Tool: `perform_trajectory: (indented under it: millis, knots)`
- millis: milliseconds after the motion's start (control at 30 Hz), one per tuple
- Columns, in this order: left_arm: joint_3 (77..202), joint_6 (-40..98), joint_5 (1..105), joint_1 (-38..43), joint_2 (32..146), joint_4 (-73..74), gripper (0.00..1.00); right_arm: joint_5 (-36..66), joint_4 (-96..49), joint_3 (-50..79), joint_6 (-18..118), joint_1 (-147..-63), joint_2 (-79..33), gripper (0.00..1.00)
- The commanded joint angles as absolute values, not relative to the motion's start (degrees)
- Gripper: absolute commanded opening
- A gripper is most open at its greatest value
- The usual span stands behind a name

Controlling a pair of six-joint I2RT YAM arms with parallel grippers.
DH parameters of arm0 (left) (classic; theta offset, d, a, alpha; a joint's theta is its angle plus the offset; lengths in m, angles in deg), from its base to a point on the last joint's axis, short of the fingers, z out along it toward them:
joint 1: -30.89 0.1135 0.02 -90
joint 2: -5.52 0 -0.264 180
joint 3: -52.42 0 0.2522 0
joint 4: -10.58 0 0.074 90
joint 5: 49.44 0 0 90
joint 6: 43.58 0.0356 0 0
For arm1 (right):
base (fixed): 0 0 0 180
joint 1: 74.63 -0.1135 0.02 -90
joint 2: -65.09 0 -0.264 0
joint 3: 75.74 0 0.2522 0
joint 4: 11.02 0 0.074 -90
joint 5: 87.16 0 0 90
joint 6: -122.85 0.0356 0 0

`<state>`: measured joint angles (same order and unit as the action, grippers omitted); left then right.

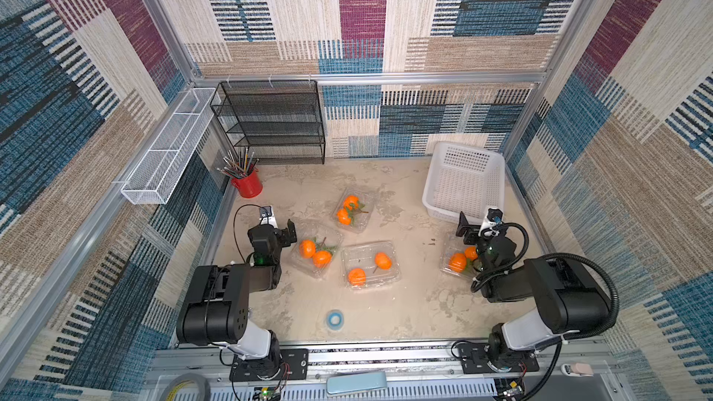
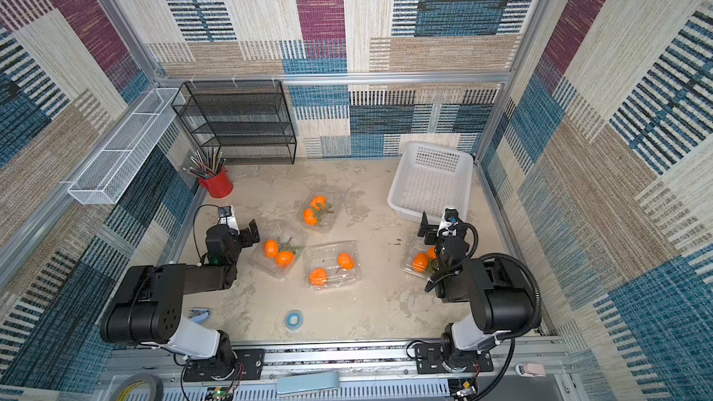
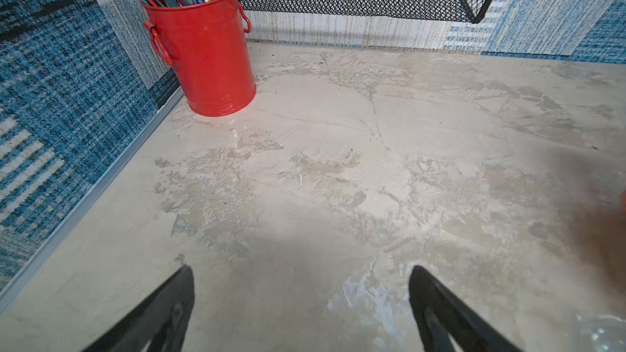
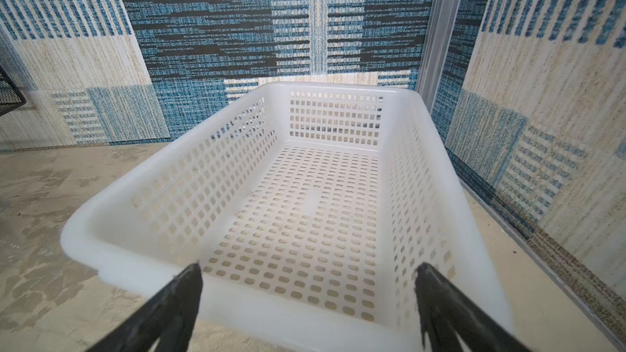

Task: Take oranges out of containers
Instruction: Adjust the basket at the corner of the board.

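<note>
Oranges with leaves and stems, clear plastic containers (image 1: 359, 254)

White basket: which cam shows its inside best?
Right wrist view: the white basket fills the frame, perforated floor in plain sight. Both top views show it small, from above. Left wrist view misses it.

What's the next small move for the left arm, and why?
Probably turn the left gripper toward the container beside it and lower to its rim. The gripper is open and empty, its wrist view faces table rather than the container, and both oranges sit inside. The container looks shut, though clear plastic makes that hard to tell.
</note>
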<state>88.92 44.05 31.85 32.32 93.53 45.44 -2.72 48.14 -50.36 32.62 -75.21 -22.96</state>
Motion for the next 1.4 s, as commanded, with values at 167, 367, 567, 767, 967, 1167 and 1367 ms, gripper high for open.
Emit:
perform_trajectory:
  millis: [167,367,567,767,967,1167,1367]
  knots:
    - [89.0,43.5,31.7,32.4,93.4,46.2,0.99,-2.6,49.6,-50.3,32.6,-75.2,-22.7,0.98]
    - [89.3,43.8,31.1,32.0,93.4,45.8,0.99,-2.6,49.6,-50.3,32.5,-75.2,-22.8,0.98]
    - [89.5,44.1,30.1,31.4,93.6,45.7,0.99,-2.6,49.6,-50.3,32.5,-75.2,-22.7,0.98]
    - [89.4,44.2,30.2,31.4,93.5,45.7,0.99,-2.6,49.6,-50.3,32.5,-75.2,-22.8,0.98]
    - [89.5,44.1,30.8,31.6,93.5,45.5,0.99,-2.6,49.6,-50.3,32.5,-75.2,-22.8,0.98]
    - [89.9,43.5,31.1,31.7,92.5,42.6,1.00,-2.5,49.4,-50.1,32.6,-75.2,-22.8,0.98]
    - [86.3,43.4,27.6,30.7,90.2,47.9,0.99,-5.7,48.1,-49.9,33.3,-75.3,-21.3,0.98]
